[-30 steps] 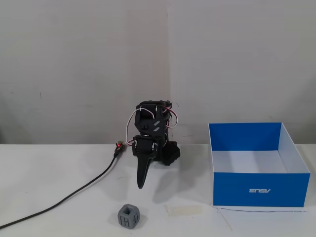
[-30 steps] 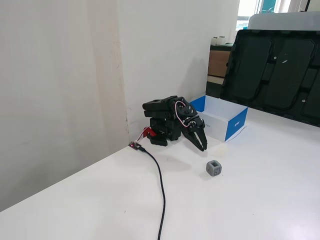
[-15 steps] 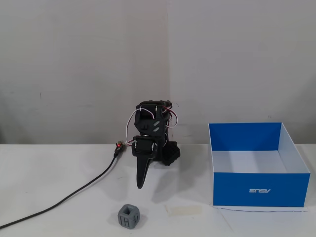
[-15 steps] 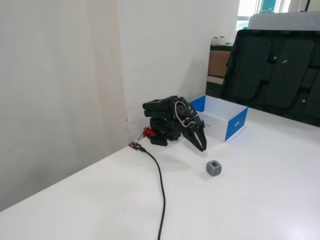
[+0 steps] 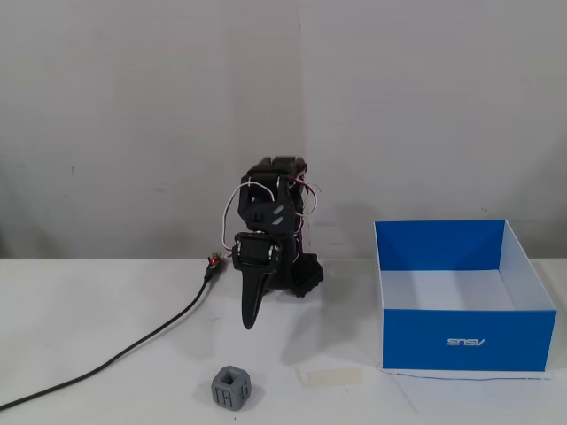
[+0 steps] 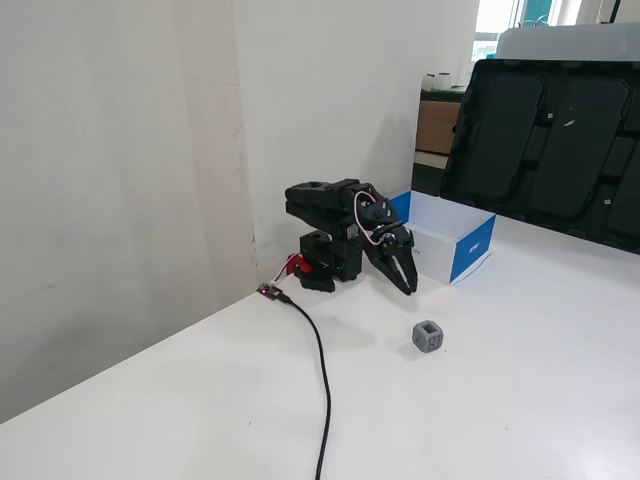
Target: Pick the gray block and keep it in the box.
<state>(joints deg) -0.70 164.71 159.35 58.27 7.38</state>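
The gray block (image 5: 231, 388) sits on the table below and slightly left of the gripper (image 5: 248, 324), well clear of its downward-pointing fingers, which look closed or nearly so, with the box (image 5: 468, 340) farther right.

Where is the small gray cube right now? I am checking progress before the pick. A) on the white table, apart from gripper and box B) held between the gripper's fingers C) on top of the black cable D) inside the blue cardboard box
A: the small gray cube sits on the white table, with the gripper above and clear of it, and the blue cardboard box off to the right in that fixed view.
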